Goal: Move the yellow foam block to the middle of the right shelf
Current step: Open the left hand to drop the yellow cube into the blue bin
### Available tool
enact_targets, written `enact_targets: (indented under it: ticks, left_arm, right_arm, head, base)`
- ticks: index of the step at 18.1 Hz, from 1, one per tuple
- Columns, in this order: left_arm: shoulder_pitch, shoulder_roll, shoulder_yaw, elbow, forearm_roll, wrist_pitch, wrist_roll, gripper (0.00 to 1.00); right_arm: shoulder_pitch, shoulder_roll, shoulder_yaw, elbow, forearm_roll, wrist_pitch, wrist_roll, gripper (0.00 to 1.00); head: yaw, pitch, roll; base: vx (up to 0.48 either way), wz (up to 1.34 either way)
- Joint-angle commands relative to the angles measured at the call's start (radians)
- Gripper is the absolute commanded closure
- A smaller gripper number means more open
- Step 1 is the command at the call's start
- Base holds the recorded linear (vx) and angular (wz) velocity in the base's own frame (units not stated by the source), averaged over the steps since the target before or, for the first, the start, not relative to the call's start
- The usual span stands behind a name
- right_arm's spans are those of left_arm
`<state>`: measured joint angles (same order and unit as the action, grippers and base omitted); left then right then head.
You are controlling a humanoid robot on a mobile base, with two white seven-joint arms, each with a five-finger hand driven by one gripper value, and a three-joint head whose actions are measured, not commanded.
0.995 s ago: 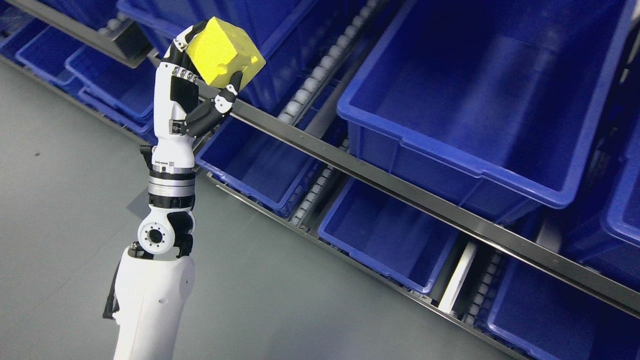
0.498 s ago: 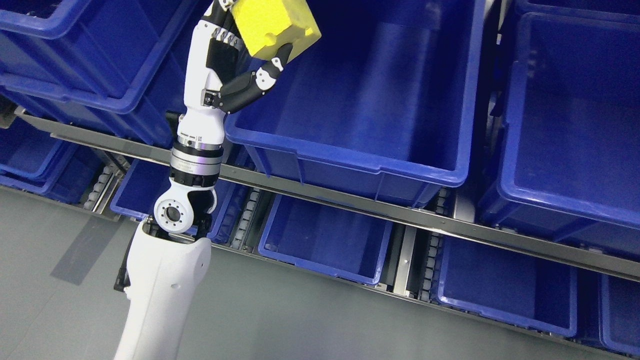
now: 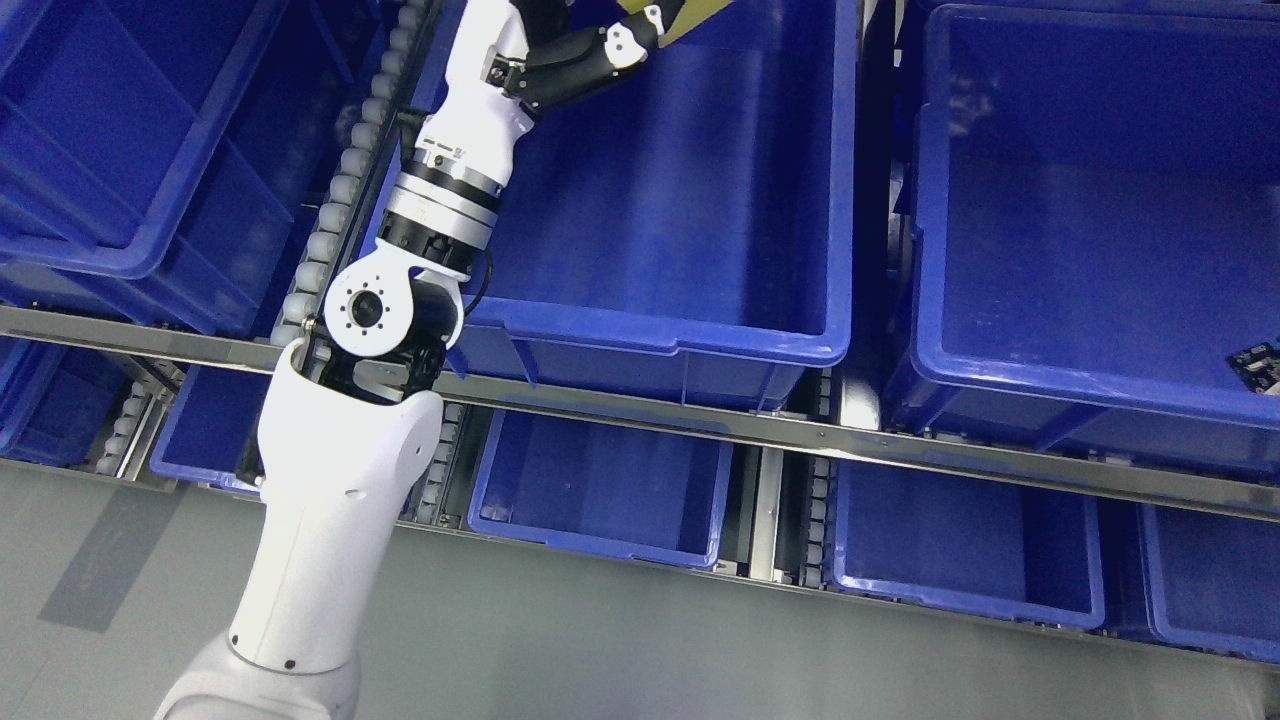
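Only a thin sliver of the yellow foam block (image 3: 697,10) shows at the top edge of the head view; the rest is cut off. My left hand (image 3: 610,45) reaches up from the lower left and is mostly out of frame. Its black-and-white thumb (image 3: 585,65) is curled up against the block. The hand and block are over the back part of the large blue bin (image 3: 650,340) in the middle of the shelf level. The right arm does not show.
More large blue bins stand to the left (image 3: 90,255) and right (image 3: 1050,385) on the same level. A grey metal rail (image 3: 800,435) runs below them, with smaller blue bins (image 3: 600,480) underneath. A roller track (image 3: 350,170) runs beside my forearm. A small dark object (image 3: 1258,365) shows at the right edge.
The camera has swung, so the whole shelf has shifted and levelled in the picture. My left hand with the block has gone up and right, past the top edge, over the middle bin.
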<state>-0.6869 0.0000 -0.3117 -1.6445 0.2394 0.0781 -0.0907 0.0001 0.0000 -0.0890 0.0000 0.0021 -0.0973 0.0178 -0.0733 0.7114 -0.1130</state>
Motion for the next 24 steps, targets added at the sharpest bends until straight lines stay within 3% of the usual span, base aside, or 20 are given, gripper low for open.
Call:
enact_targets:
  ticks: [1, 2, 3, 4, 9, 12, 16, 19, 24]
  left_arm:
    - [-0.057, 0.017, -0.066, 0.103, 0.017, 0.109, 0.008, 0.54]
    - [-0.059, 0.017, -0.073, 0.118, 0.015, 0.15, 0.008, 0.38]
    - [-0.074, 0.017, -0.079, 0.123, 0.014, 0.228, 0.009, 0.14]
    - [-0.089, 0.017, -0.081, 0.121, 0.015, 0.283, 0.009, 0.0]
    - [-0.109, 0.017, -0.06, 0.1, 0.015, 0.231, -0.001, 0.0]
    - [-0.083, 0.017, -0.063, 0.034, 0.015, -0.047, -0.033, 0.0]
    - [0.041, 0.017, -0.055, -0.031, 0.015, -0.237, -0.032, 0.0]
    - [0.144, 0.017, 0.032, -0.073, -0.003, -0.23, -0.011, 0.0]
    - [0.193, 0.017, 0.173, -0.077, -0.043, -0.181, -0.001, 0.0]
  right_arm:
    - [-0.003, -0.017, 0.0, -0.017, -0.002, 0.001, 0.001, 0.0]
    - [-0.002, -0.017, 0.0, -0.017, -0.002, 0.001, 0.001, 0.0]
    - [-0.002, -0.017, 0.0, -0.017, -0.002, 0.001, 0.001, 0.0]
    - [-0.002, -0.017, 0.0, -0.017, -0.002, 0.001, 0.001, 0.0]
    - [-0.002, -0.017, 0.0, -0.017, -0.002, 0.001, 0.001, 0.0]
    - [-0.003, -0.017, 0.0, -0.017, -0.002, 0.001, 0.001, 0.0]
    - [-0.002, -0.017, 0.0, -0.017, -0.002, 0.001, 0.001, 0.0]
    - [-0.002, -0.017, 0.0, -0.017, -0.002, 0.001, 0.001, 0.0]
    - [-0.002, -0.017, 0.0, -0.017, -0.002, 0.001, 0.001, 0.0]
  head:
    - [0.0, 0.0, 0.0]
    - [0.0, 0.0, 0.0]
    - [0.0, 0.0, 0.0]
    - [0.0, 0.0, 0.0]
    - [0.0, 0.0, 0.0]
    - [0.0, 0.0, 0.0]
    - [0.0, 0.0, 0.0]
    - [0.0, 0.0, 0.0]
    - [0.0, 0.0, 0.0]
  base:
    - [0.0, 0.0]
    - [0.0, 0.0]
    - [-0.005, 0.03]
    - [-0.005, 0.03]
    - [-0.002, 0.01]
    - [0.0, 0.0]
    - [0.0, 0.0]
    - [0.0, 0.0]
    - [0.0, 0.0]
